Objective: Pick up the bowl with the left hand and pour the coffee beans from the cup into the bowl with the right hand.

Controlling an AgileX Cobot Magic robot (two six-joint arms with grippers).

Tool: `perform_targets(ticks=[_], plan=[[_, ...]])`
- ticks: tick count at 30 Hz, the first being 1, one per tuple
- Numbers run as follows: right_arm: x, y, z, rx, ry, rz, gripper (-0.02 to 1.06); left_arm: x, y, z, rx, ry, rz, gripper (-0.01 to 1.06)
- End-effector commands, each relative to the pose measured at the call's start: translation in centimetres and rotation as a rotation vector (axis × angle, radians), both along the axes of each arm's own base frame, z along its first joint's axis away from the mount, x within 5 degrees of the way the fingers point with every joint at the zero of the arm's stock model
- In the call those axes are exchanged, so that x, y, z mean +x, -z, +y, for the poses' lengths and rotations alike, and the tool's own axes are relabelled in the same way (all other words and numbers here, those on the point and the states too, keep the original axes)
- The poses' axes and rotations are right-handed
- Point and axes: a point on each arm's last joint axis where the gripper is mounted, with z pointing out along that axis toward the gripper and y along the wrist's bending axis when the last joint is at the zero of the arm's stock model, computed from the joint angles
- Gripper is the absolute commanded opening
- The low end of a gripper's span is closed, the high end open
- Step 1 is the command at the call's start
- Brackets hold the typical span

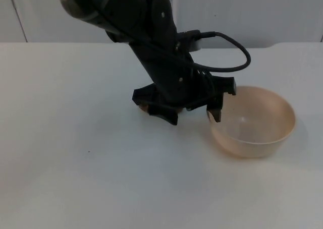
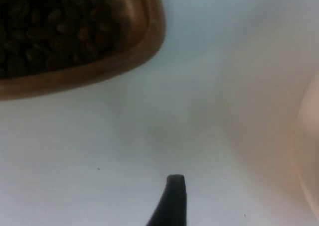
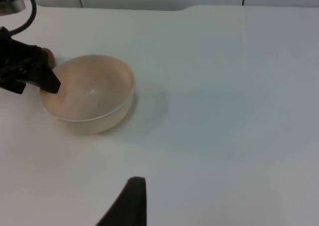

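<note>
One finger of the left gripper is over the bowl rim, fingers apart, ready to grab. Right gripper waits well to the right, open; cup of beans sits left of the bowl.

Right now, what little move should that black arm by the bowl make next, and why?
Probably ease the left gripper a little further over the bowl's near rim and close. One fingertip stands at that rim, nothing is gripped yet, and the bowl sits empty on the table; the cup of coffee beans waits beside it.
</note>
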Motion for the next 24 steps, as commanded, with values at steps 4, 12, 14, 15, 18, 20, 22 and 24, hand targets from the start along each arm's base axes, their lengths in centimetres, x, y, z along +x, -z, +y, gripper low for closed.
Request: perform_targets(ticks=[4,12,14,15,18,20,22,24], plan=[[0.0,0.2,0.0,-0.005,0.004,0.002,1.05,0.0,0.1,-0.2,-0.006,-0.003,0.000,0.74],[0.0,0.2,0.0,-0.005,0.004,0.002,1.05,0.0,0.1,-0.2,-0.006,-0.003,0.000,0.38],[0.0,0.2,0.0,-0.005,0.004,0.002,1.05,0.0,0.1,-0.2,-0.007,-0.004,0.001,0.22],[0.0,0.2,0.0,-0.005,0.004,0.002,1.05,0.0,0.1,-0.2,-0.008,-0.004,0.004,0.15],[0.0,0.2,0.0,-0.005,0.004,0.002,1.05,-0.1,-0.5,-0.2,-0.013,-0.002,0.005,0.00],[0.0,0.2,0.0,-0.005,0.004,0.002,1.05,-0.2,-1.0,-0.2,-0.015,0.001,0.002,0.00],[0.0,0.2,0.0,-0.005,0.004,0.002,1.05,-0.4,-2.3,-0.1,-0.013,0.015,-0.009,0.00],[0.0,0.2,0.0,-0.005,0.004,0.002,1.05,-0.5,-3.5,0.2,-0.011,0.025,-0.015,0.00]])
